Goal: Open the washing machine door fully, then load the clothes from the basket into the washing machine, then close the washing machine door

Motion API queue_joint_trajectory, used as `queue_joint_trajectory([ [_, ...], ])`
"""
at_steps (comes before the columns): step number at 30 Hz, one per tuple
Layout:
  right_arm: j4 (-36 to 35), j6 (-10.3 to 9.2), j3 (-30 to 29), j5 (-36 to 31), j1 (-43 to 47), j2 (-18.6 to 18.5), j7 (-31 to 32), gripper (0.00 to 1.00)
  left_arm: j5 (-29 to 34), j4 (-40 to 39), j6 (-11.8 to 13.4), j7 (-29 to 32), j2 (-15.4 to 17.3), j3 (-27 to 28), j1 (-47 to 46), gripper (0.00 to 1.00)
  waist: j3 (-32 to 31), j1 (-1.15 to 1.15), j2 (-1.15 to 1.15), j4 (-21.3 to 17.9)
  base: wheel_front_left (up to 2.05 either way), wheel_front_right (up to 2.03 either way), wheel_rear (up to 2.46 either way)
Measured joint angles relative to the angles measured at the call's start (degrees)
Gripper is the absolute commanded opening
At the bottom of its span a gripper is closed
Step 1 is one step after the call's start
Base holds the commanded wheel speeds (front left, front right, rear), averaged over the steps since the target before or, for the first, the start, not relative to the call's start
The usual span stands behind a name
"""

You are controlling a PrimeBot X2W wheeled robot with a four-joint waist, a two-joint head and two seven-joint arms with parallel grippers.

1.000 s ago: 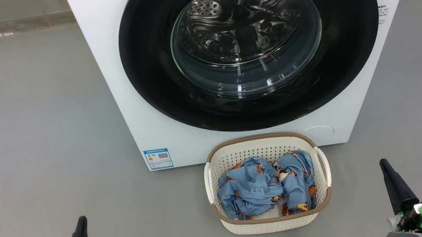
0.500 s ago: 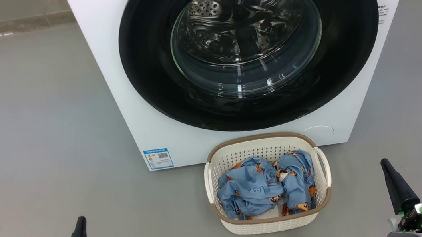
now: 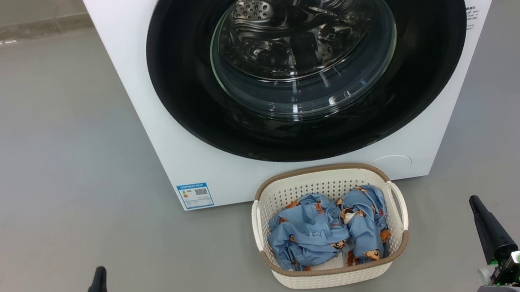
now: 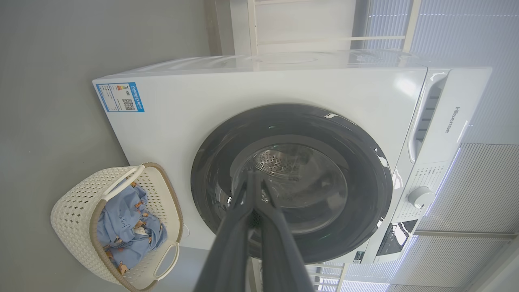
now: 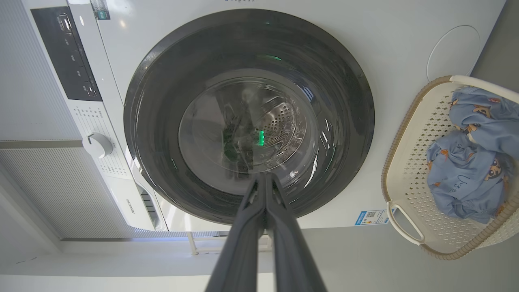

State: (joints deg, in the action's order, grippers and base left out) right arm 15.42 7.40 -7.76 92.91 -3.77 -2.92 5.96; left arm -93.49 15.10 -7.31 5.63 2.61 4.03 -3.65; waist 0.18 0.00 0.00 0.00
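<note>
The large round glossy black washing machine door, with its clear bulging glass window, lies shut flat against the front of the big white front-loading washing machine. The perforated steel drum shows through the glass. The door is well ahead of both grippers, and neither one touches it.

On the grey floor directly below the door's lower edge, just beside the machine's front, stands the small cream-white perforated plastic basket with its brown rim and two side handles. The light blue bear-printed clothes lie crumpled inside it. A small blue label sits at the machine's lower corner, to the left of the basket in the head view.

The left gripper hangs low at the lower left of the head view, and the right gripper at the lower right. The basket lies between them and further forward, apart from both.

In the left wrist view the left gripper points at the door's window, its two long dark fingers pressed together at the tips with nothing between them. In the right wrist view the right gripper likewise aims at the glass with its jaws together and empty. The basket and clothes lie off to the side in each wrist view, clear of the fingers.
</note>
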Motion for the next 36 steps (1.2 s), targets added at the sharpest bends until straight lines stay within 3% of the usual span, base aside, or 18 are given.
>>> queue_joint_trajectory([
  [36,0.0,0.0,-0.1,-0.1,0.0,0.2,0.0,0.0,0.4,0.0,0.0,0.4,-0.1,0.2,0.0,0.0,0.0,0.0,0.0,0.0,0.0,0.0,0.0],
])
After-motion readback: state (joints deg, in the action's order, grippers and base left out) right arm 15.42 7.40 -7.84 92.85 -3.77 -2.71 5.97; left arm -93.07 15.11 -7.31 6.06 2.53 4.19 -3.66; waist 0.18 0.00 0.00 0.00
